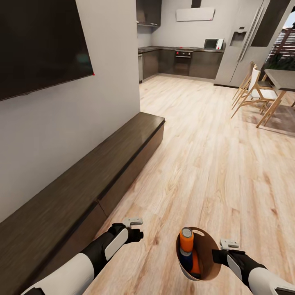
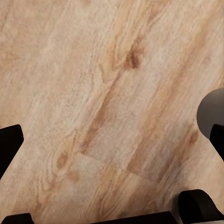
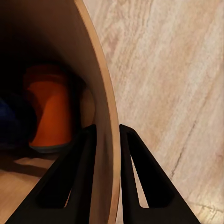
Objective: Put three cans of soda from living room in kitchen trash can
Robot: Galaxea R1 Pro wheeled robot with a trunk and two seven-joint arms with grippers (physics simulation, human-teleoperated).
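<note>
The tash can (image 1: 207,249), a round bin with a brown inside, hangs low over the wooden floor in the head view. My right gripper (image 1: 217,256) is shut on its rim, one finger inside and one outside the wall (image 3: 95,70). Inside it are the three cans of soda: an orange one (image 1: 187,241) sticking up, a dark blue one (image 1: 186,258) and a second orange one (image 1: 196,264). The right wrist view also looks in on an orange can (image 3: 49,112) and the blue can (image 3: 11,123). My left gripper (image 1: 138,234) hangs open and empty over the floor (image 2: 112,93).
A long low dark bench (image 1: 82,184) runs along the wall at left under a wall TV (image 1: 37,45). Ahead lies open wooden floor (image 1: 196,143) up to the kitchen cabinets and oven (image 1: 182,60) and the steel fridge (image 1: 246,41). Dining table and chairs (image 1: 262,92) stand at right.
</note>
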